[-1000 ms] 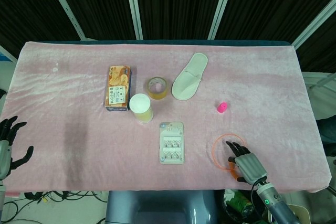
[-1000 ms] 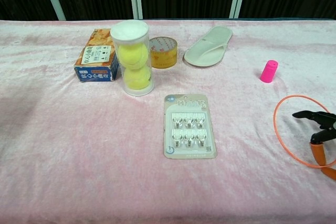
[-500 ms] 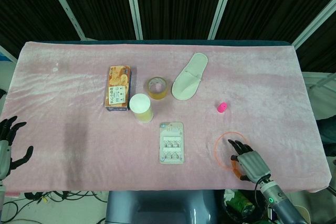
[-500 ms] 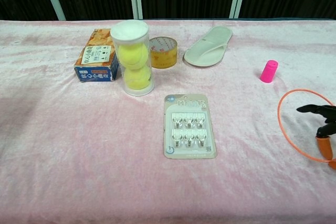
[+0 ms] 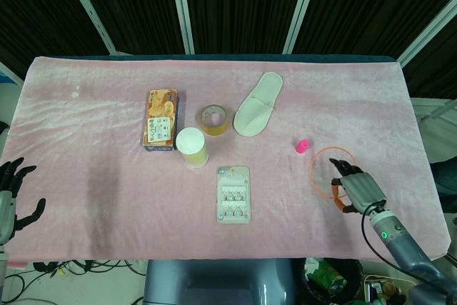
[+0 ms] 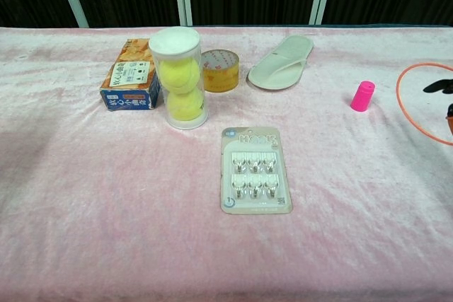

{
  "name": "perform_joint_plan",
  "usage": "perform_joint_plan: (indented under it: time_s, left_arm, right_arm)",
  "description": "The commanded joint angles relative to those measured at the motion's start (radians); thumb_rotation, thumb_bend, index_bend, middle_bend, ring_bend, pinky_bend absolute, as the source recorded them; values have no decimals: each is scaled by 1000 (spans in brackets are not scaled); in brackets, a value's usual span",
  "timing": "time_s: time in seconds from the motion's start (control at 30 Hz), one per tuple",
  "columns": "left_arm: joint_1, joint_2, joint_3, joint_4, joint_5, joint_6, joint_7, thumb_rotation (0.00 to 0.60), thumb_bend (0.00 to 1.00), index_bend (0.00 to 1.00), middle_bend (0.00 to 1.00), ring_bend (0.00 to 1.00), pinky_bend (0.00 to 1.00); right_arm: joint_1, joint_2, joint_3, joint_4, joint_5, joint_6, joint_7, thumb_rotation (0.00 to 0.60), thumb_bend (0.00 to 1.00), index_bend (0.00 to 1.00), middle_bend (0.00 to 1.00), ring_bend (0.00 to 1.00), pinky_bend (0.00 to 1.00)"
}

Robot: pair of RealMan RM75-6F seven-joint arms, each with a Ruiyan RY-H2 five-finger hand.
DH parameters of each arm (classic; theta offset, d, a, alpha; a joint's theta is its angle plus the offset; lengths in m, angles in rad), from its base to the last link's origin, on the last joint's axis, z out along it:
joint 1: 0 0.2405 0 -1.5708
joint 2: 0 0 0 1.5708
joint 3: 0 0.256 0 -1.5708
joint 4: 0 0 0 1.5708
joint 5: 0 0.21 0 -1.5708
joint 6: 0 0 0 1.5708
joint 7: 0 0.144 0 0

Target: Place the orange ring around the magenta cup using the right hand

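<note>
The magenta cup (image 5: 302, 147) (image 6: 362, 95) stands upright on the pink cloth, right of centre. My right hand (image 5: 357, 189) (image 6: 442, 90) holds the thin orange ring (image 5: 314, 164) (image 6: 403, 114) by its near right side. The ring is lifted off the cloth, tilted, just right of the cup and not around it. In the chest view only dark fingertips and the ring's left arc show at the right edge. My left hand (image 5: 11, 194) hovers at the table's near left edge, empty, with its fingers apart.
A hook pack (image 5: 233, 194) (image 6: 255, 170) lies at centre front. Behind it stand a tennis-ball tube (image 5: 192, 147) (image 6: 178, 79), a cracker box (image 5: 161, 119) (image 6: 130, 75), a tape roll (image 5: 213, 118) (image 6: 220, 70) and a white slipper (image 5: 258, 103) (image 6: 282, 62).
My right hand has lifted the orange ring off the cloth and carried it away from the front edge and to the right, up level with the magenta cup. The left hand has stayed still.
</note>
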Motion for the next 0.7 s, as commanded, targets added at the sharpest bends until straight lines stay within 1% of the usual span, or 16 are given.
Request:
perform_joint_plan:
  time_s: [0.03,0.17,0.27,0.43,0.7]
  left_arm:
    - [0,-1,0,1,0,-1,1,600,339,194,66,0,0]
    - [-2,-2,-1,1,-1,-2,2,600,339,194,65,0,0]
    - [-2,-2,-4,1,-7,-4,2,600,339,194,65,0,0]
    - [-6,-1,-5,2,-12,-10,3,600,339,194,66,0,0]
    - [-6,-1,-7,0,-17,-12,4,600,339,194,66,0,0]
  right_arm:
    - [77,21,50,20,91,-107,-12,600,394,661,0,2,160]
    - [145,2,70,58,168,-196,-62,600,394,660,0,2,160]
    - [189,-16,80,81,231,-238,-101,600,395,661,0,2,160]
    - [246,-37,85,97,330,-269,-163,600,391,661,0,2,160]
    - [329,-74,63,114,482,-303,-237,600,391,661,0,2,160]
